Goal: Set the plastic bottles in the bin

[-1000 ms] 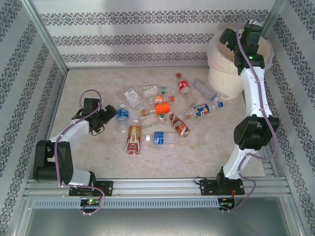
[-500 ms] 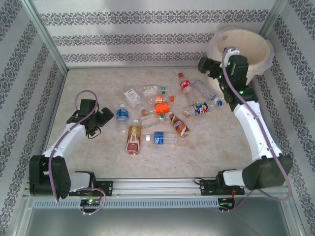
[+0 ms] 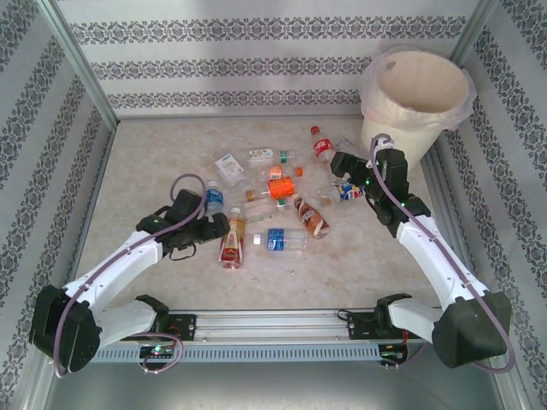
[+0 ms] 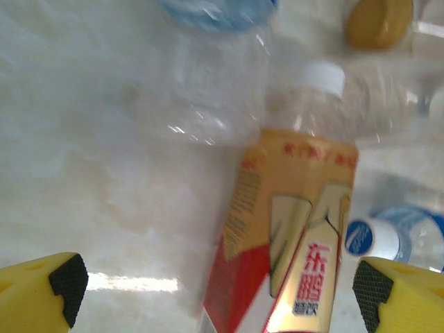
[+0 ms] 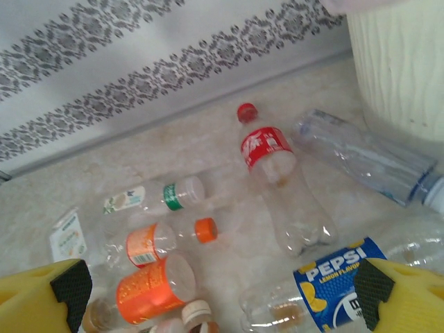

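L pincer (image 4: 220,281) apart, low over gold-red label bottle (image 4: 291,243) lying on desk (image 3: 145,162). R pincer (image 5: 220,288) apart too, just above Pepsi bottle (image 5: 333,277). Other plastic bottles (image 3: 275,185) strewn mid-desk, none inside bag-lined bin (image 3: 380,137) at far-right corner.

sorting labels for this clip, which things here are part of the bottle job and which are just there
Part of the job:
- the plastic bottles, among them the Pepsi bottle, the red-label bottle and the gold-label bottle
- the bin

Just there:
- the table
- the patterned wall
- the metal rail
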Controlling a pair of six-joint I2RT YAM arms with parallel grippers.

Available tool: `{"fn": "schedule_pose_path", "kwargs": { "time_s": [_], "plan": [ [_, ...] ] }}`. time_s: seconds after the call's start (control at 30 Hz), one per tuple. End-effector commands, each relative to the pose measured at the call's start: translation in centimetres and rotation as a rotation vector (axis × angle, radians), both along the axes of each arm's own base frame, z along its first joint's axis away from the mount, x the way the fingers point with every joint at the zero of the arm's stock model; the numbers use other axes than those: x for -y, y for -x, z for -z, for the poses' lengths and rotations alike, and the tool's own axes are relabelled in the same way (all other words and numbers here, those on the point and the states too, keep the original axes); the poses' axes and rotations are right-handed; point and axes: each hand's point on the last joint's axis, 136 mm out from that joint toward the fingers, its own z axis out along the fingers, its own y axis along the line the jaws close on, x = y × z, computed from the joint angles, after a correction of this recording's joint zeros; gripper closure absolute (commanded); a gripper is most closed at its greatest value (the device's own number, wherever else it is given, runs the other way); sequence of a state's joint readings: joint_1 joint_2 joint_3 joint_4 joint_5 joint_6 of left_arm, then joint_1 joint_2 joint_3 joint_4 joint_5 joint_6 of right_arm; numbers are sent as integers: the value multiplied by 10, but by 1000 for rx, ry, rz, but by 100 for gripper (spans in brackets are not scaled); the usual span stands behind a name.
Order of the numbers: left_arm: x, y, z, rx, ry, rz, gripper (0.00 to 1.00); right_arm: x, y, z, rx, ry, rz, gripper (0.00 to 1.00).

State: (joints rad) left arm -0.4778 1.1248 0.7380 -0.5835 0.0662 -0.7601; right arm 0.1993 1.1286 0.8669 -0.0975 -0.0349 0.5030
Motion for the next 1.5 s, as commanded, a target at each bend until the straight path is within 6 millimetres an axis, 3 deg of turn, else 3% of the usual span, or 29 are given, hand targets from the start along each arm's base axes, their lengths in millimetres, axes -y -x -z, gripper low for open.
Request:
{"fn": "schedule_pose_path", "kwargs": {
  "time_s": [0.0, 0.17, 0.37, 0.63, 0.87, 0.97, 1.1, 1.27, 1.47],
  "plan": [
    [17, 7, 2, 39, -117, 88, 0, 4, -2, -13, 58, -24, 50, 2],
    [41, 28, 19, 52, -222, 182, 0, 13, -3, -9, 65, 14, 92, 2],
    [42, 29, 44, -5, -392, 245, 1, 19, -4, -8, 68, 17, 132, 2],
    [54, 33, 66, -42, -409, 306, 15, 20, -4, -4, 61, 23, 137, 2],
    [46, 34, 61, -3, -400, 278, 32, 19, -9, -13, 92, 11, 134, 2],
    [41, 30, 47, 43, -406, 267, 34, 18, -7, -20, 112, 1, 134, 2],
    [46, 19, 14, 140, -370, 280, 34, 18, -4, -26, 140, -18, 133, 2],
    [59, -5, -52, 322, -257, 289, 36, 9, 2, -37, 165, -53, 78, 2],
    [99, -45, -128, 566, -113, 399, 37, -25, 13, -56, 164, -188, -101, 2]
  ]
}}
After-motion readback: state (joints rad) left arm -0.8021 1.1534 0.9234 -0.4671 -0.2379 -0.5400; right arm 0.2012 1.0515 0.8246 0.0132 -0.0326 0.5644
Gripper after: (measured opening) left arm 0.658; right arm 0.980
